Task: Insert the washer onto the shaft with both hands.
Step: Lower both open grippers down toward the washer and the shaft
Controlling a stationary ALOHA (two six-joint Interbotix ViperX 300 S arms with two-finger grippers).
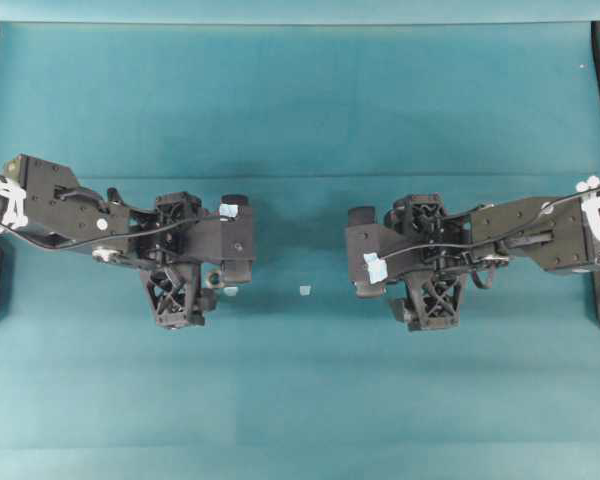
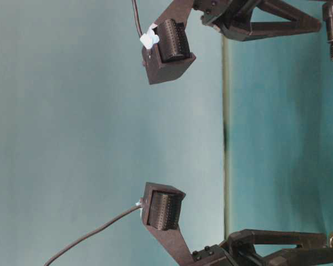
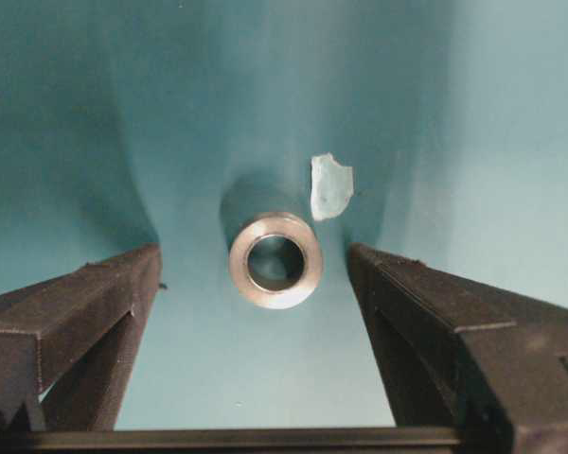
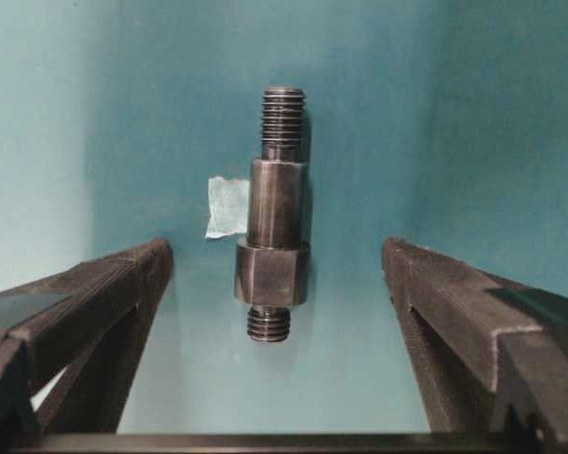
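Left wrist view: small silvery metal ring washer (image 3: 275, 260) seen lying on teal cloth between spread left gripper (image 3: 256, 270) fingers, untouched. Dark grey stepped metal shaft (image 4: 274, 219) lies between spread right gripper (image 4: 276, 260) fingers.

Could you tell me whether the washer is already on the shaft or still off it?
Off. The washer lies alone on the mat by the left claw; the shaft lies bare by the right.

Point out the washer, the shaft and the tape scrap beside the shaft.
washer (image 3: 275, 260): left wrist view, on its front rim.
shaft (image 4: 275, 227): right wrist view, on the smooth middle section.
tape scrap (image 4: 227, 206): right wrist view, on its centre, left of the shaft.
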